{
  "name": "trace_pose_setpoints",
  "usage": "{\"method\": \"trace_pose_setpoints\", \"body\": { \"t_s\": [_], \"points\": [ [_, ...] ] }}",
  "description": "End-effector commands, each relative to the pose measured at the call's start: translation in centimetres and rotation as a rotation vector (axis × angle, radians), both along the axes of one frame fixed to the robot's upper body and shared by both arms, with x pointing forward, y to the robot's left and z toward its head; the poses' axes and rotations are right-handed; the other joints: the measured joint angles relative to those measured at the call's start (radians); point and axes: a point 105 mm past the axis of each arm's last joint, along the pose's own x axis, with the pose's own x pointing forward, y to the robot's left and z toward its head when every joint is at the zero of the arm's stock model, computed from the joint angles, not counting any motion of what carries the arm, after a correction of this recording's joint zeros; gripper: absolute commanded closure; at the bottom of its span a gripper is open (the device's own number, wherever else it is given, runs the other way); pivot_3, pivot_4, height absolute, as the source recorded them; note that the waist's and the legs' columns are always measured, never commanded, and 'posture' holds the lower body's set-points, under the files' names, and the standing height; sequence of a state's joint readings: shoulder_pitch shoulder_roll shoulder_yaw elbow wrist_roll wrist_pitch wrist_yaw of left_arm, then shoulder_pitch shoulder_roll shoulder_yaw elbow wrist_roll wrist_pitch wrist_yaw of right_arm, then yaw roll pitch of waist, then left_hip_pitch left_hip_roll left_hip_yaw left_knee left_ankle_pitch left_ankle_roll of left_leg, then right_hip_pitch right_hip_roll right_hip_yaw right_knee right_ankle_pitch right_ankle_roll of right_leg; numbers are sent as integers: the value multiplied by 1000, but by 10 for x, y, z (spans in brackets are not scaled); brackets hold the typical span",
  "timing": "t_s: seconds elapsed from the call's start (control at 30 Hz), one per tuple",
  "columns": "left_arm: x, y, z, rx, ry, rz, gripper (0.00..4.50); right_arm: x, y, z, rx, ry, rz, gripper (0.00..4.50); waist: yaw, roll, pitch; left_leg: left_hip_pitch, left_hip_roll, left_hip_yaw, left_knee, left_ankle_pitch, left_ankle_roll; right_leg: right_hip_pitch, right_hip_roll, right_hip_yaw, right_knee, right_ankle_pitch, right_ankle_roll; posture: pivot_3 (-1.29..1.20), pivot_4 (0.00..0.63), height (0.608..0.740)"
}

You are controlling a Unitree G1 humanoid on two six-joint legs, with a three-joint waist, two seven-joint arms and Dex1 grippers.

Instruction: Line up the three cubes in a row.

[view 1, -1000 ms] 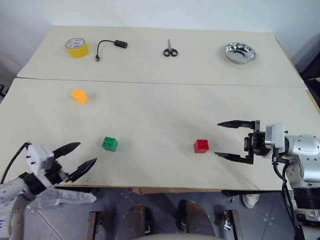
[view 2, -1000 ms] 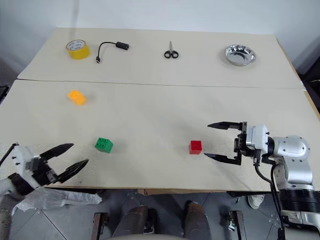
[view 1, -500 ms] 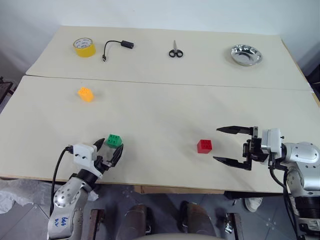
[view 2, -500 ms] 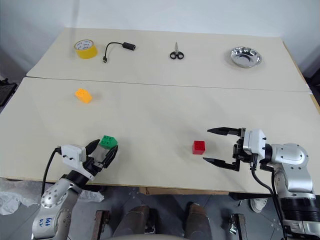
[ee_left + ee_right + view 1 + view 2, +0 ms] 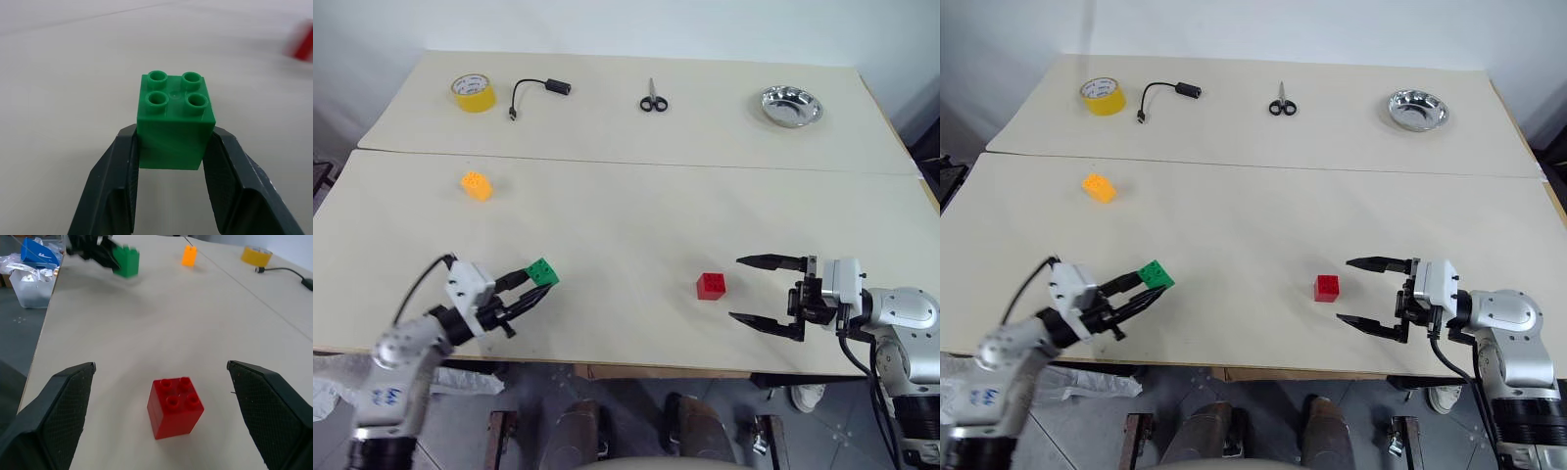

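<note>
Cream table point(image 5: 626, 211), orange cube point(image 5: 476, 185), red cube point(image 5: 711, 285), yellow tape roll point(image 5: 473, 92), black cable point(image 5: 536, 92), scissors point(image 5: 653, 99), steel bowl point(image 5: 790, 105).

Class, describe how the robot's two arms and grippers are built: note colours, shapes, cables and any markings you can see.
Each arm is silver-grey metal with rounded joint housings and a white block at the wrist. The left gripper and right gripper each have two black, tapering, pointed fingers with textured inner pads. Black cables loop beside both wrists. Blue handwritten marks sit on the left forearm.

Silver arms point(image 5: 911, 313) — black-fingered, cabled end effector point(image 5: 766, 292).
</note>
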State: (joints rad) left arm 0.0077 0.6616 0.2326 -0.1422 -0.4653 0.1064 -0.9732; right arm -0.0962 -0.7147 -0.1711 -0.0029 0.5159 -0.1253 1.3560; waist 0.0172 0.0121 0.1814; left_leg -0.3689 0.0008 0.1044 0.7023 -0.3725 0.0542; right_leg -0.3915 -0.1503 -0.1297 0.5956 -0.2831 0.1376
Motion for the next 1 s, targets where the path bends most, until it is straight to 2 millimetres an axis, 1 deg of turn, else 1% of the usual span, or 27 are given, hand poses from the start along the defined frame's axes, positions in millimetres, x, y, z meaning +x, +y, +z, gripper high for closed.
{"method": "trace_pose_setpoints", "body": {
  "t_s": [0.03,0.07,0.1,0.17,0.23,0.27,0.3,0.37,0.43,0.57,0.63,0.77,0.87,1.0],
  "points": [
    [19,-8,27,80,-22,-224,3014,-6,-13,13,-8,-46,-52,0,18,0,1,0,0,0,0,0,0,0,0,-1,1,0,0,0,150,740],
    [28,-19,38,78,-31,-289,3014,-8,-18,15,-4,-44,-77,0,22,0,1,-3,-1,-3,2,1,1,0,0,-4,1,0,0,0,150,740],
    [33,-34,41,86,-35,-364,3014,-10,-22,16,4,-46,-102,0,29,0,1,-3,-1,-4,3,2,1,0,0,-4,1,0,0,0,150,740],
    [42,-61,37,95,-31,-454,3014,-17,-26,15,1,-40,-125,0,32,0,0,-2,-3,-4,3,1,1,2,0,-3,0,1,1,0,150,740],
    [47,-81,31,95,-23,-505,3014,-22,-26,13,-4,-33,-137,0,28,3,-2,-1,-4,-2,2,0,2,3,0,-2,0,1,2,0,150,740],
    [49,-95,26,94,-16,-540,3014,-24,-27,13,-6,-30,-149,0,19,2,-2,0,-5,-1,1,-1,2,2,0,-2,0,1,2,0,150,740],
    [50,-104,22,92,-6,-564,3014,-26,-28,13,-7,-27,-160,0,12,2,-1,-1,-6,2,0,-1,2,1,1,-3,-2,1,2,0,150,740],
    [53,-122,10,106,15,-607,3014,-30,-30,14,-8,-23,-182,0,5,0,0,-2,-6,2,-2,-1,2,0,3,-5,-3,1,2,0,150,740],
    [56,-134,0,133,27,-629,3014,-33,-31,15,-9,-22,-196,0,4,-1,0,-2,-4,3,-3,0,1,-1,4,-5,-3,1,2,0,150,740],
    [63,-145,-10,156,24,-631,3014,-36,-31,15,-7,-21,-218,0,6,-1,0,0,-4,4,-1,0,1,0,3,-3,0,1,2,0,150,740],
    [62,-147,-16,172,31,-646,3014,-39,-30,13,-4,-17,-225,0,8,-1,0,0,-3,3,0,0,1,-1,2,-3,0,1,2,0,150,740],
    [53,-145,-20,184,51,-702,3014,-42,-29,10,-1,-8,-232,0,12,-2,1,-2,-3,2,0,0,2,-1,1,-4,0,1,2,0,150,740],
    [50,-143,-22,182,68,-713,3014,-41,-29,9,1,-8,-237,0,9,-1,1,-2,-2,2,1,0,2,0,1,-4,0,1,2,0,150,740],
    [55,-145,-26,200,63,-689,3014,-39,-28,8,2,-7,-231,0,9,-1,1,-1,-1,2,1,0,2,0,1,-4,0,1,2,0,150,740]
  ]
}}
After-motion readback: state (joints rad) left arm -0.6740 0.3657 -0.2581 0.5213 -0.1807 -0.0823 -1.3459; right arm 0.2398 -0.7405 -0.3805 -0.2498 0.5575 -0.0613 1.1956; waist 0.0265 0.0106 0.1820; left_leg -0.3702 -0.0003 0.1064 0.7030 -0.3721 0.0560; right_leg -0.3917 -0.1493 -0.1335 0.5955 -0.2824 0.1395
